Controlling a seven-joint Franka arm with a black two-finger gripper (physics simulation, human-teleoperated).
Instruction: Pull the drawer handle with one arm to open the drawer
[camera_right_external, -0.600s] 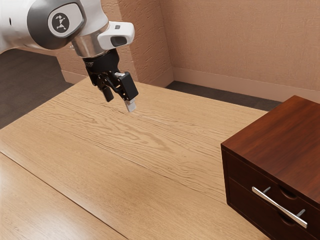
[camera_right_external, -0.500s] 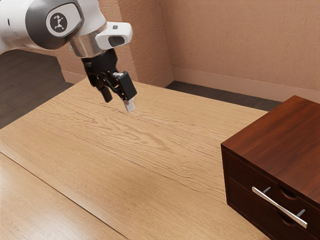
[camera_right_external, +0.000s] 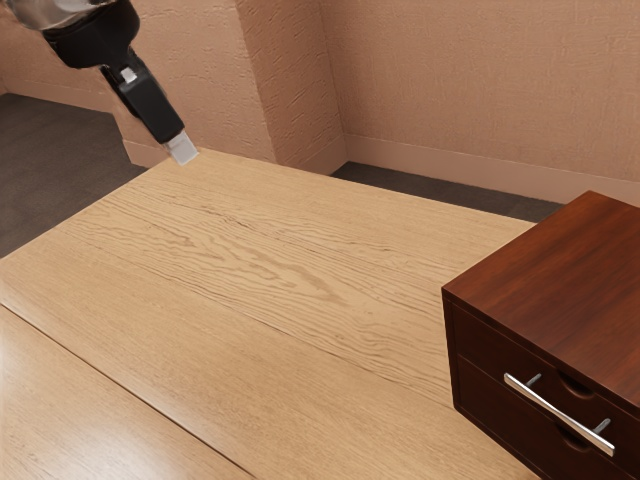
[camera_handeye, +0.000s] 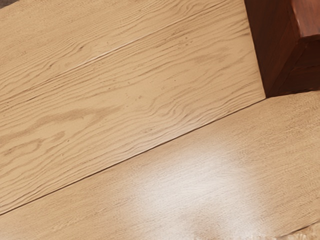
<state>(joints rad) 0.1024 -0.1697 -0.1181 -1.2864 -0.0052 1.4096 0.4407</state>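
A dark wooden drawer cabinet (camera_right_external: 565, 265) stands on the table at the exterior view's right. Its silver bar handle (camera_right_external: 558, 413) runs across the front, and the drawer fronts (camera_right_external: 495, 385) sit flush with the cabinet. My black gripper (camera_right_external: 170, 135) hangs high at the exterior view's upper left, above the table's far corner and far from the handle. It holds nothing. In the wrist view a corner of the cabinet (camera_handeye: 280, 45) stands well away from my hand, with the table planks below.
The light wooden table (camera_right_external: 260, 290) stretches wide between my gripper and the cabinet. A plastered wall and pillar (camera_right_external: 285, 70) rise behind the table's far edge, with dark floor (camera_right_external: 50, 150) beyond the corner.
My arm has swung up and toward the exterior view's left, lifting the gripper from over the table's far part to the upper left corner. The cabinet has not moved.
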